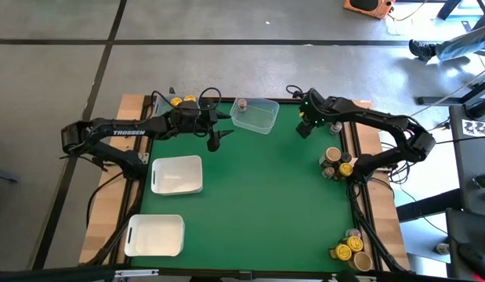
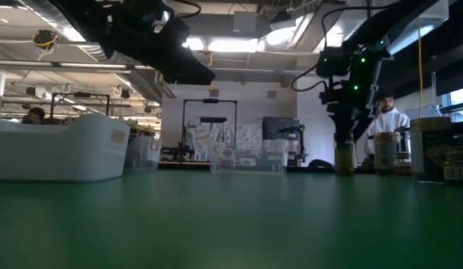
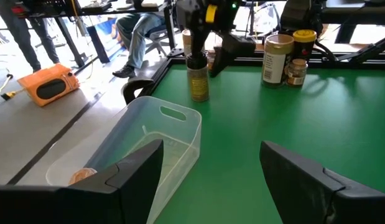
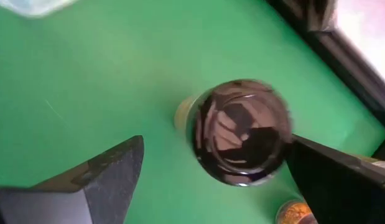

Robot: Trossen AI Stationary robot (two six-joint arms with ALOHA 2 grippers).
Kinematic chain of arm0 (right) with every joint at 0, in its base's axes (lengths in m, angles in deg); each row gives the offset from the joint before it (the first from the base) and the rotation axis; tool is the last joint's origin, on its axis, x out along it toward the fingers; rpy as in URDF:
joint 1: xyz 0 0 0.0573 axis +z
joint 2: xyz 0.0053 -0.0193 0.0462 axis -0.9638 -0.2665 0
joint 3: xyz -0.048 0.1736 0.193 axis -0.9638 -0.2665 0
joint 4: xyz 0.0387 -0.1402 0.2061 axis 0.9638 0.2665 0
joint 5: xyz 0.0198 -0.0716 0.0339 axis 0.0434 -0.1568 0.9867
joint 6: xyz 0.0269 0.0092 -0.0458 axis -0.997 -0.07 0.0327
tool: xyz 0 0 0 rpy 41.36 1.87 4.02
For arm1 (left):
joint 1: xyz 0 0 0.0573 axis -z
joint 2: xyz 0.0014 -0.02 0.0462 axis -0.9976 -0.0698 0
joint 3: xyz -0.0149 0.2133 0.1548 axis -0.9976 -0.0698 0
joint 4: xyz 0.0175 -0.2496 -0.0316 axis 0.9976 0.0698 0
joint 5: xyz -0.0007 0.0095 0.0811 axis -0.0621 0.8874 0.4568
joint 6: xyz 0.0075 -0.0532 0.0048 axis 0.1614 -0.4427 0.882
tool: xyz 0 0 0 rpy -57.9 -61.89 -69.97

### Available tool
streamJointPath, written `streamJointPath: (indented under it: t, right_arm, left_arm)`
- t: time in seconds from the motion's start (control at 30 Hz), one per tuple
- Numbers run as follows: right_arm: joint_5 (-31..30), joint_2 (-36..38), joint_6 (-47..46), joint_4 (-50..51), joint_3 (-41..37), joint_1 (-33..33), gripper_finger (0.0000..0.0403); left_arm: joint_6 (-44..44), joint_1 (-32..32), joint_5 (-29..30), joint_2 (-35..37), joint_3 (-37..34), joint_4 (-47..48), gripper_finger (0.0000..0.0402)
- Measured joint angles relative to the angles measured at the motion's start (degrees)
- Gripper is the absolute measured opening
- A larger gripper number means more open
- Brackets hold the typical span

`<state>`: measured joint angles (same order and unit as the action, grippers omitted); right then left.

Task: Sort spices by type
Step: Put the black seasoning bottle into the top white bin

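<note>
1. Your right gripper (image 4: 211,168) hangs straight above a dark-lidded spice jar (image 4: 240,132) that stands upright on the green mat (image 1: 258,188), near the far right corner. The fingers are spread wide, one on each side of the lid and not touching it. This looks like the set-up for a top grasp.
2. That jar stands apart from the cluster of jars (image 1: 337,161) at the right edge, probably because it has been singled out for sorting. More jars (image 1: 350,249) wait at the near right corner, and yellow-lidded ones (image 1: 181,101) sit behind the left arm.
3. The clear plastic tub (image 1: 256,115) at the far edge already holds one jar, so it is likely a destination.
4. Your left gripper (image 3: 211,180) hovers beside that tub, jaws open and empty, with the arm stretched across from the left side.
5. The two white trays (image 1: 176,174) on the left hold nothing that shows.
</note>
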<state>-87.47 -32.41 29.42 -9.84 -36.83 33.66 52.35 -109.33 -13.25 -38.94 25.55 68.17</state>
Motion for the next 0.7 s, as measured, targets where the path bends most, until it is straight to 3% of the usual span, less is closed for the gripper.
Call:
streamJointPath:
  t: [0.17,0.27,0.7]
  right_arm:
    - [0.8,-2.6,0.0,-0.1,0.0,0.0,0.0378]
    - [0.9,-3.5,0.0,-0.1,0.0,0.0,0.0356]
    - [1.2,-3.8,2.6,0.9,0.0,0.0,0.0139]
  left_arm:
    - [-0.2,0.0,0.0,0.0,0.0,0.0,0.0266]
    - [-0.2,0.0,0.0,0.0,0.0,0.0,0.0266]
    - [-0.4,0.0,0.0,0.0,0.0,0.0,0.0266]
